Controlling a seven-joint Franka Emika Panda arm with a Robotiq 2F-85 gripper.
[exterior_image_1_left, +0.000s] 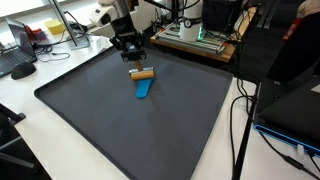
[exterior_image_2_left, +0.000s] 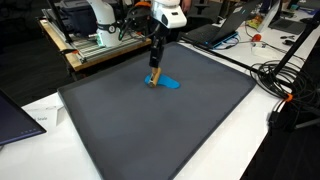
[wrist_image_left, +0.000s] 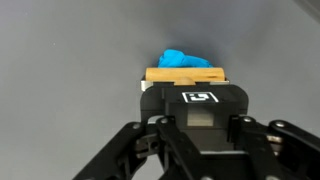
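A small wooden block (exterior_image_1_left: 143, 73) sits at the tips of my gripper (exterior_image_1_left: 135, 60) over the far part of a dark grey mat (exterior_image_1_left: 110, 120). The fingers are shut on it from above. A crumpled blue object (exterior_image_1_left: 145, 88) lies on the mat right beside the block and touches it. In an exterior view the gripper (exterior_image_2_left: 155, 72) hangs straight down, with the wooden block (exterior_image_2_left: 153, 81) at its tip and the blue object (exterior_image_2_left: 168, 82) next to it. In the wrist view the wooden block (wrist_image_left: 185, 75) spans the gripper (wrist_image_left: 186, 86), and the blue object (wrist_image_left: 186, 59) shows just beyond it. Whether the block rests on the mat or hangs just above it is unclear.
The mat covers most of a white table (exterior_image_1_left: 30, 125). Behind it stands a wooden-topped stand with white and green equipment. Black cables (exterior_image_2_left: 275, 80) trail off one table side and a dark laptop (exterior_image_2_left: 15, 110) sits at a corner.
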